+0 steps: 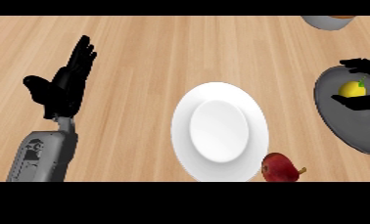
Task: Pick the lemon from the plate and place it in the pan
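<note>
I count one lemon [352, 89], one pan [336, 120], one white plate [219, 131], one red fruit [282, 168], one bowl [329, 21] and my two hands [63, 85] [356, 102]

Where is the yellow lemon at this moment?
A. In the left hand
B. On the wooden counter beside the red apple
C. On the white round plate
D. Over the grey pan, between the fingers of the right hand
D: the yellow lemon sits over the grey pan with the black right hand curled round it; the white round plate holds nothing.

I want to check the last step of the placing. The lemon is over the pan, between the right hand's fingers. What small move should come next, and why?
Probably the right hand should uncurl its fingers and let the lemon go. The lemon is already over the grey pan, the white plate holds nothing, and the fingers are curled round the fruit. How high it sits above the pan's floor cannot be told.
</note>
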